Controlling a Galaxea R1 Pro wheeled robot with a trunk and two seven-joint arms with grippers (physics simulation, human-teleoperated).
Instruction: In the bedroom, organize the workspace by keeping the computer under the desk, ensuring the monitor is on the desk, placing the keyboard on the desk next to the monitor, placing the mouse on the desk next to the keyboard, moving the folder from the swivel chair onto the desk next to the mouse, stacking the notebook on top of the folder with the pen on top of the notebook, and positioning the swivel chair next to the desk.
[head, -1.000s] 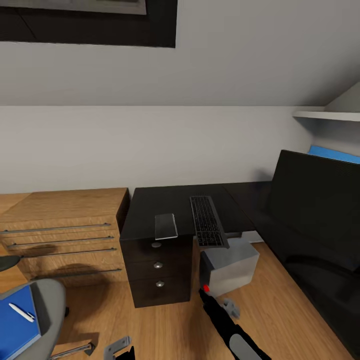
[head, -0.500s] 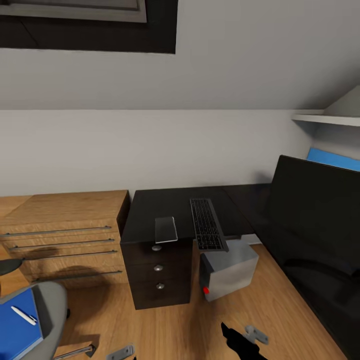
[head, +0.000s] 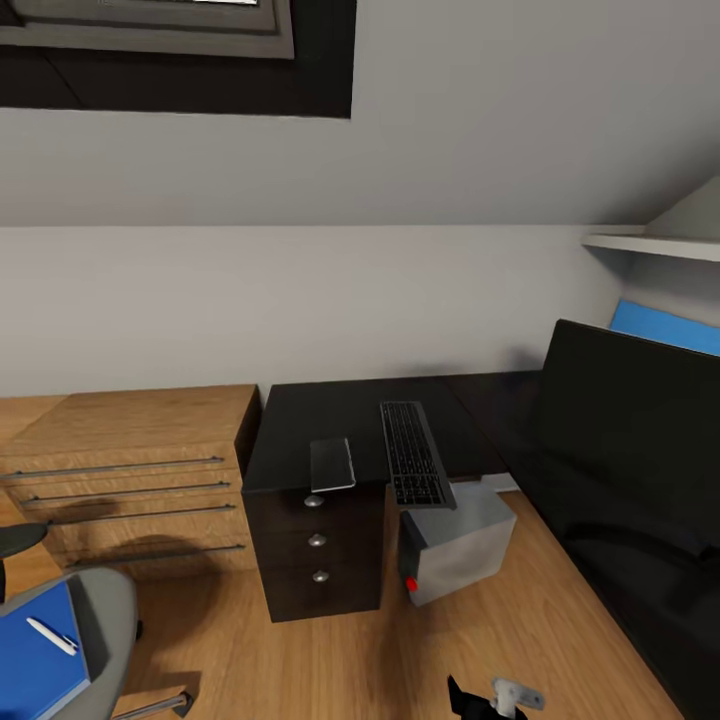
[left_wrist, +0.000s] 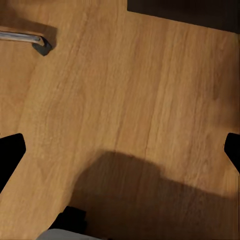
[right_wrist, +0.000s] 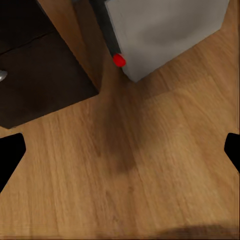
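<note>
Two grippers: both hang low over the wooden floor (head: 300, 660).
Right gripper (head: 505, 697): in the head view it sits at about 5 o'clock, at the lower edge. In the right wrist view its two dark fingertips (right_wrist: 10, 157) stand far apart at the picture's sides, so the claw is wide and holds nothing.
Left gripper (left_wrist: 120, 150): its fingertips also stand far apart at the sides of the left wrist view. The claw is wide, with bare floor between.
Desk (head: 340, 410): black top at the centre, drawer unit (head: 318, 545) under its near end.
Keyboard (head: 413, 452): on the desk, near end hanging a little over the edge, above the computer.
Notebook (head: 332, 464): grey, on the desk just beside the keyboard, at its 9 o'clock, also a little over the edge.
Computer (head: 460, 540): on the floor just beside the drawer unit, partly under the desk, red light facing the robot.
Monitor (head: 640, 440): big black screen at 3 o'clock.
Swivel chair (head: 100, 610): at 8 o'clock, near the light-wood chest (head: 130, 470).
Folder (head: 35, 655): blue, flat on the chair seat.
Pen (head: 52, 636): white, lying on the folder.
Mouse: I cannot find it.
</note>
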